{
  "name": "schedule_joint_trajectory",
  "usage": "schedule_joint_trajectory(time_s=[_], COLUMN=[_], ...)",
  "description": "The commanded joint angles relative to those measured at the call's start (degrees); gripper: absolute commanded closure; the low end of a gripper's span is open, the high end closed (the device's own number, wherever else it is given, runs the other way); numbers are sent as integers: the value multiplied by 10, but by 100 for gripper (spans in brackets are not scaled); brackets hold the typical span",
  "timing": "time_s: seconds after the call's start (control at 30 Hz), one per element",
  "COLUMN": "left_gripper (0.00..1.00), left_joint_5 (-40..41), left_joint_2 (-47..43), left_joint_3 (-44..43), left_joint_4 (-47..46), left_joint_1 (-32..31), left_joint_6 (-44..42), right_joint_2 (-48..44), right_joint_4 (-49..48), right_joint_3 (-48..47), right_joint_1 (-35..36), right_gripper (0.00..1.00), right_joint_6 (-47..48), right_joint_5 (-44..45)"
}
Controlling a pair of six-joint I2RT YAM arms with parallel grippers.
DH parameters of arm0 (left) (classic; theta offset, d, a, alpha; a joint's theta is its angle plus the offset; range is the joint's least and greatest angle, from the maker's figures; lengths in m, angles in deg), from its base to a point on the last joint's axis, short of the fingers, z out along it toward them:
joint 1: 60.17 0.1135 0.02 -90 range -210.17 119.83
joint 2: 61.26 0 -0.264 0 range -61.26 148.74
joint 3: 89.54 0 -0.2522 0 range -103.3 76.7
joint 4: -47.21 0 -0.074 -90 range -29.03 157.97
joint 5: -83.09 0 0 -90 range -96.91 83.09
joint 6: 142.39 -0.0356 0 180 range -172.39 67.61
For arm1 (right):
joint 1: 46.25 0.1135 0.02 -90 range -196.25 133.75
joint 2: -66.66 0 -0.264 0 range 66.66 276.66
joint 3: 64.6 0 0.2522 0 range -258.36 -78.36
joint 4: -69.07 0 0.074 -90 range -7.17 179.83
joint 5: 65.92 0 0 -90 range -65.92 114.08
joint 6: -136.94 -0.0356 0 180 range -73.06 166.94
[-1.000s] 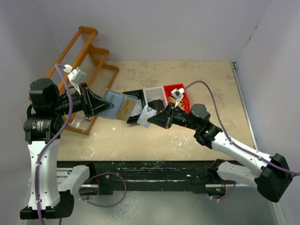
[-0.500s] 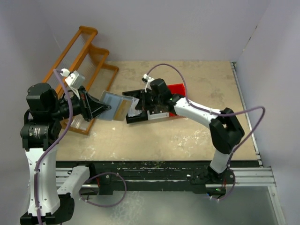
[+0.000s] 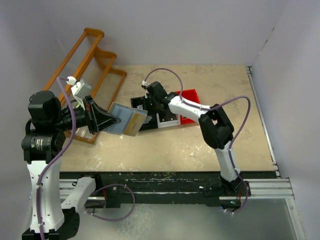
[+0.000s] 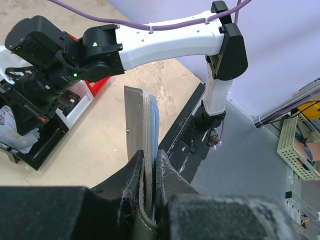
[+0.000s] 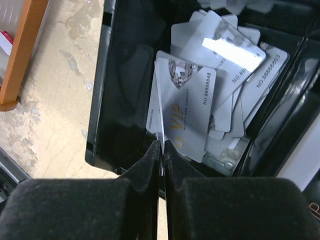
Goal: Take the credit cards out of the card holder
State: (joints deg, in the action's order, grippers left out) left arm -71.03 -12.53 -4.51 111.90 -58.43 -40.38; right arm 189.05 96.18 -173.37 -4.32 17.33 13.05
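Observation:
My left gripper (image 3: 109, 120) is shut on the card holder (image 3: 125, 119), a grey case held off the table with its pale and tan inner face up. In the left wrist view the card holder (image 4: 141, 125) stands edge-on between the fingers (image 4: 134, 175). My right gripper (image 5: 162, 146) is shut on a thin credit card (image 5: 159, 107), held edge-on low over the black bin (image 5: 120, 75). Several pale credit cards (image 5: 225, 65) lie piled in that bin, one marked VIP (image 5: 190, 112). From above, the right gripper (image 3: 148, 103) hangs over the bin's far end.
The black bin (image 3: 145, 126) sits mid-table with a white bin (image 3: 168, 119) and a red bin (image 3: 191, 97) to its right. An orange wooden rack (image 3: 95, 65) stands at the back left. The right arm (image 4: 165, 40) reaches across above the table.
The right gripper has carried a card away from the card holder and down over the black bin. The left gripper has shifted the holder slightly toward the near right.

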Motion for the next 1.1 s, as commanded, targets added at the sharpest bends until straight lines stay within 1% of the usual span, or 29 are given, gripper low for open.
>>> schedule_joint_trajectory(time_s=[0.0,0.13,0.2,0.23,0.27,0.37,0.43,0.5,0.57,0.6,0.67,0.77,0.87,0.93,1.0,1.07], left_gripper=[100,100,100,100,100,100,100,100,100,99,99,99,99,98,96,96], left_joint_5=[-28,-38,-43,-44,-45,-53,-55,-59,-58,-55,-50,-61,-77,-96,-112,-128], left_joint_2=[-4,-7,-7,-7,-7,-6,-5,-2,-3,-4,-5,-9,-8,-6,-2,-1], left_joint_3=[1,-1,-1,0,0,-2,-5,-5,-3,2,14,37,53,60,64,68], left_joint_4=[-33,-38,-38,-37,-37,-37,-39,-40,-40,-40,-44,-62,-76,-79,-80,-80], left_joint_1=[-2,-2,-2,-2,-2,-2,-2,-2,-2,-2,-2,-2,-2,-2,-2,-2], left_joint_6=[22,26,26,26,25,25,28,29,29,29,32,43,50,51,52,52], right_joint_2=[-4,-22,-44,-61,-77,-124,-167,-223,-294,-343,-410,-474,-485,-476,-471,-463], right_joint_4=[27,36,39,32,27,34,39,32,-1,-16,-58,-117,-161,-177,-189,-180], right_joint_3=[-53,-53,-47,-41,-34,-23,-11,15,56,74,103,122,110,98,95,86], right_joint_1=[-2,-1,-1,-1,-1,-1,-1,-2,-2,-4,-10,-14,-14,-5,13,37], right_gripper=[87,68,64,57,52,47,42,35,23,20,15,10,8,3,3,3], right_joint_6=[15,15,18,23,27,28,32,22,26,33,43,45,34,32,32,42], right_joint_5=[12,36,52,61,65,74,69,52,48,34,-33,-153,-247,-307,-330,-342])
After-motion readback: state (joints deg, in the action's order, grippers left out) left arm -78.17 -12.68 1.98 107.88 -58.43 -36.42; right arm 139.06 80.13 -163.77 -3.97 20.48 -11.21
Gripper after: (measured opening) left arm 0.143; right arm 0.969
